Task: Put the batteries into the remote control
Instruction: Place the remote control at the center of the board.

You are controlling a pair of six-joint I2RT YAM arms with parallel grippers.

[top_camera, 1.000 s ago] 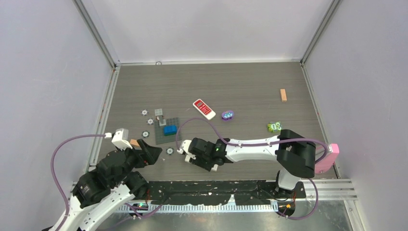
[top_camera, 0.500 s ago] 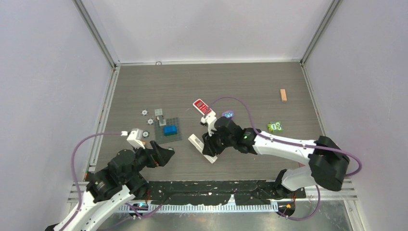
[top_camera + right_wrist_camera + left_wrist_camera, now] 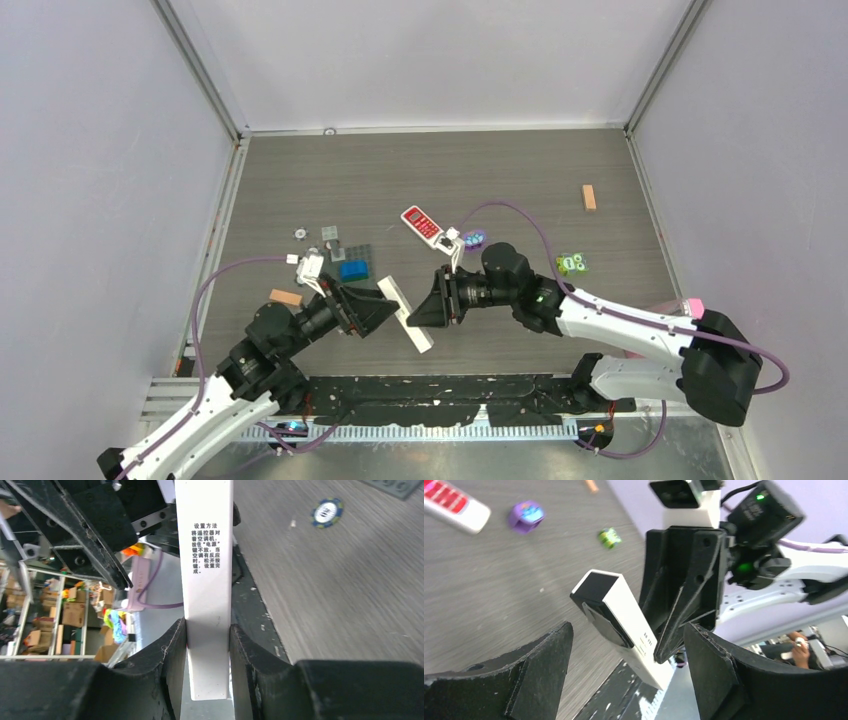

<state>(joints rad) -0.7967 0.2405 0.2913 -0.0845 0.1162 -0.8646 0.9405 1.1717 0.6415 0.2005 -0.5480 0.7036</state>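
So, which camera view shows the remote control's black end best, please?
The left wrist view: the remote control sits mid-frame, black end toward the camera. The right wrist view shows only its white printed side between the right fingers; the top view, just a small white bar.

The remote (image 3: 624, 625) is smooth white plastic with a smooth black end. The table (image 3: 520, 170) looks like grey wood with fine lines, dull and not shiny. The fingers (image 3: 539, 670) of the left gripper (image 3: 629, 630) are black, rough and grainy. The right gripper (image 3: 207, 652) looks just as dull and bumpy. The cable (image 3: 497, 204) in the middle of the top view is smooth and purple, like rubber. The rail (image 3: 690, 388) at the bottom right is shiny metal.
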